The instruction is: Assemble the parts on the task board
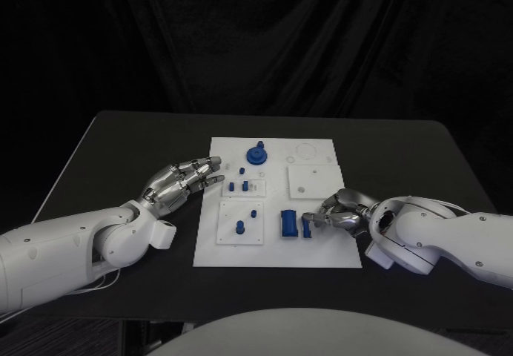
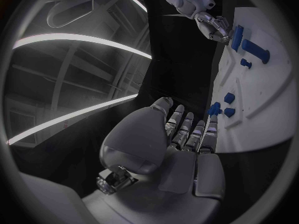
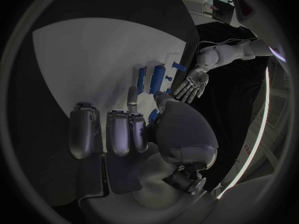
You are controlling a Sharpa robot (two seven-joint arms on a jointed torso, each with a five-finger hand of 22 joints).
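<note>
The white task board (image 1: pixel 321 248) lies in the middle of the black table. My right hand (image 1: pixel 340 211) is at the board's right side and hovers by a thin blue bar (image 1: pixel 308 228), holding nothing, just right of a taller blue block (image 1: pixel 288 222). The right wrist view has that bar (image 3: pixel 153 116) beside the thumb, with the block (image 3: pixel 158 76) beyond. My left hand (image 1: pixel 185 181) hovers at the board's left edge, fingers spread and holding nothing; its fingertips (image 2: pixel 212 126) reach toward small blue pegs (image 2: pixel 228 98).
A round blue knob (image 1: pixel 258 155) stands at the board's far end. Small blue pegs (image 1: pixel 242 185) and a blue piece (image 1: pixel 244 225) sit in the left panels. A plain white square plate (image 1: pixel 312 180) lies just beyond my right hand.
</note>
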